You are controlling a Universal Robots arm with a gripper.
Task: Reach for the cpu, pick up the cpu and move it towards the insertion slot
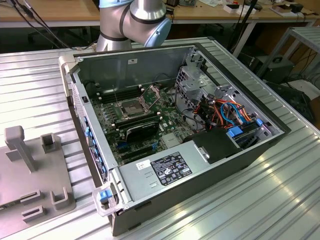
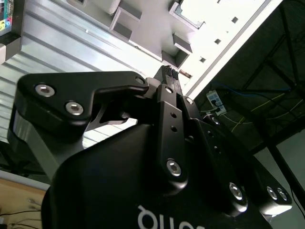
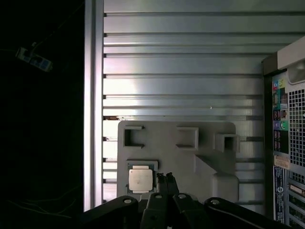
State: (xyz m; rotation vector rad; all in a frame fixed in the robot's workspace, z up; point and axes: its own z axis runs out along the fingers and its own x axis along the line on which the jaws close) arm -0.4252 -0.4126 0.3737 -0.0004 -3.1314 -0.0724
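Black knuckles of the hand (image 3: 164, 177) sat nearest in the first wrist view, its fingers pinched together with nothing between them (the second wrist view (image 2: 170, 71) agreed). Just beside the fingertips I saw the cpu (image 3: 141, 180), lying flat in a square pocket of the grey fixture plate (image 3: 176, 152) on the ribbed bench (image 3: 181, 62). How high the hand hung above it, I could not tell. The insertion slot (image 1: 131, 107) lay inside the open computer case (image 1: 130, 65), well apart from that fixture plate.
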